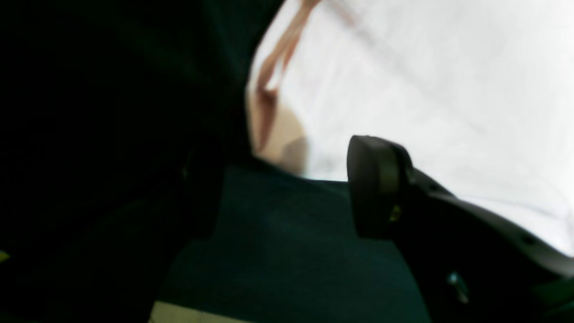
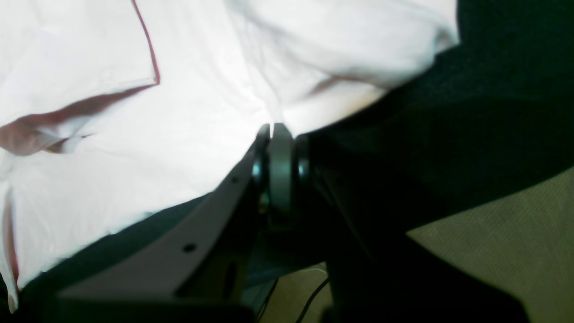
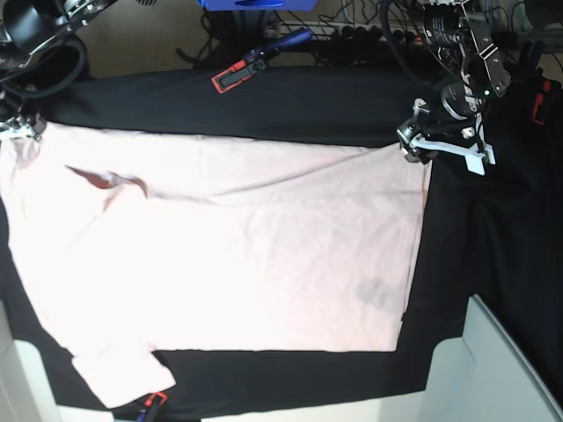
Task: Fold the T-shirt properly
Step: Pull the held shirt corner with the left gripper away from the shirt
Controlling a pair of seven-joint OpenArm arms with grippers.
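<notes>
Shirt (image 3: 229, 255) lies spread flat across the black table cloth (image 3: 308, 105), likely smoothed for folding. At two o'clock the left gripper (image 3: 442, 149) is down low, spread beside its corner. At ten o'clock the right gripper (image 2: 280, 134) pinches its edge, presumably keeping it taut.

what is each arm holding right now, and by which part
The right end effector is shut on the T-shirt, pinching its edge at the far corner. The left end effector is open beside the shirt's other far corner, holding nothing.
</notes>
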